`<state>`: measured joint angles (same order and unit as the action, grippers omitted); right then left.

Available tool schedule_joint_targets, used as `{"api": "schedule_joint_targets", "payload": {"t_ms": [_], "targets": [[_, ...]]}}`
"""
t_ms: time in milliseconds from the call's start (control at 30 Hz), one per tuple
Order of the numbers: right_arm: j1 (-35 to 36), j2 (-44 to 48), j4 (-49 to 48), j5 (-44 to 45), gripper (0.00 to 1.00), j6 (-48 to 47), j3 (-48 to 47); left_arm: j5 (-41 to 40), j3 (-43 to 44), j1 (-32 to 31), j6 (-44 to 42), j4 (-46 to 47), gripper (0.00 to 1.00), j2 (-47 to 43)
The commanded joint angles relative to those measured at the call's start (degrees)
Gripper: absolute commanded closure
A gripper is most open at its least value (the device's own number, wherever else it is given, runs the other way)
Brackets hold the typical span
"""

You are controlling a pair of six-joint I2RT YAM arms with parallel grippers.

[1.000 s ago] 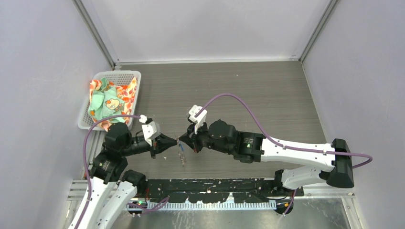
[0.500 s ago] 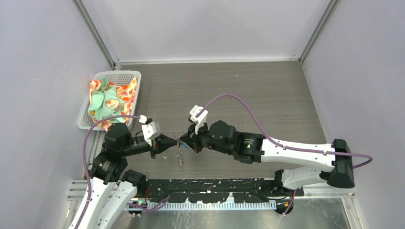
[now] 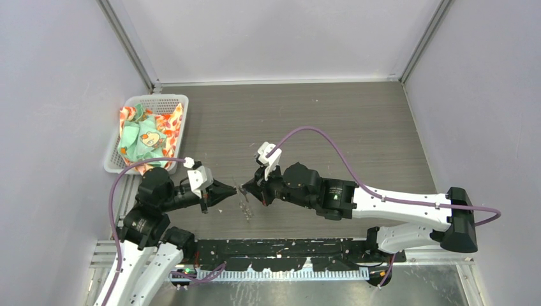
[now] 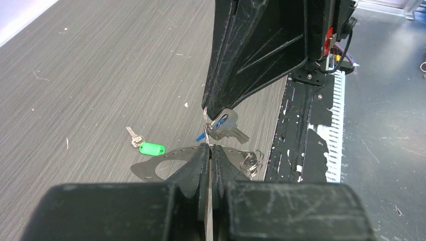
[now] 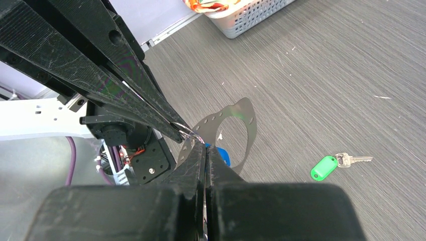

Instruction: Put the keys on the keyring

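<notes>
- The left gripper (image 4: 210,151) is closed, its tips pinched on the thin wire at the top of the keyring (image 4: 143,169), which hangs below them as a flat grey loop dotted with small holes
- I cannot tell whether the keyring's lower edge rests on the table (image 3: 357,127)
- The right gripper (image 4: 213,111) is also closed, holding the blue key (image 4: 224,125) just above the keyring's top, almost touching the left tips
- The green key (image 4: 151,148) lies flat on the table near the keyring's hanging part, apart from it and free of both grippers
- Handling, as a judgement: the keyring looks light and springy, so it will likely swing and twist when nudged; holding it close to the threading point, as here, keeps that stretch of wire steady
- The keys look tiny, stiff and slick; bare metal could slip or pivot between the tips
- The plastic head is the broader, grippier place to hold, leaving the hole clear for the wire
- The green key lies very flat, so I expect it needs a pinch across the edges of its head rather than its thin blade
</notes>
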<state>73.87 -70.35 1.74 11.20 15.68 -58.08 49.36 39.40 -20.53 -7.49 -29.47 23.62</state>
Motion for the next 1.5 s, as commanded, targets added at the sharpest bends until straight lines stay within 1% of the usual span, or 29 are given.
{"api": "schedule_joint_targets", "payload": {"t_ms": [0, 167, 333, 433, 533, 600, 700, 800, 967, 1133, 1267, 1467], "targets": [[-0.68, 1.79, -0.19, 2.38, 0.99, 0.04, 0.43, 2.90, 0.42, -0.12, 1.31, 3.59, 1.00, -0.94], [-0.80, 1.63, 0.29, 0.84, 0.99, -0.01, 0.19, 4.56, 0.34, -0.12, 1.12, 3.70, 0.99, -1.50], [-2.32, 1.64, 3.09, -2.35, 0.99, -0.27, -0.73, 6.92, -0.19, -0.12, 0.10, 3.65, 0.99, -2.39], [-3.50, 1.81, 4.56, -4.45, 0.96, -0.43, -1.26, 7.72, -0.20, -0.12, -0.21, 3.70, 0.99, -2.78], [-4.19, 1.34, 4.72, -8.33, 0.96, -1.39, -2.29, 8.60, -0.19, -0.12, -0.14, 3.89, 0.99, -2.67], [-4.73, 0.13, 6.06, -12.20, 0.99, -2.30, -3.97, 8.88, -0.20, -0.12, 0.45, 4.40, 0.99, -2.54], [-6.91, -1.27, 8.56, -17.66, 0.99, -2.45, -6.79, 9.25, -0.03, -0.12, 0.54, 4.77, 0.99, -2.44], [-9.35, -1.95, 10.99, -21.34, 0.99, -2.09, -8.12, 9.26, -0.09, -0.12, 0.63, 5.11, 1.00, -2.89], [-12.10, -3.12, 12.86, -27.98, 0.92, -0.68, -8.45, 9.18, -0.46, -0.12, 0.99, 6.32, 0.99, -3.87], [-12.19, -4.09, 13.13, -30.40, 0.87, -0.05, -8.81, 9.32, -0.54, -0.12, 1.94, 7.40, 0.99, -3.95], [-12.20, -4.74, 13.59, -32.28, 0.85, -0.34, -9.98, 9.52, -0.46, -0.12, 2.23, 7.69, 0.99, -4.10], [-12.18, -5.20, 14.67, -33.43, 0.85, -0.49, -10.08, 9.29, -0.44, -0.12, 2.92, 8.32, 1.00, -4.44]]}}
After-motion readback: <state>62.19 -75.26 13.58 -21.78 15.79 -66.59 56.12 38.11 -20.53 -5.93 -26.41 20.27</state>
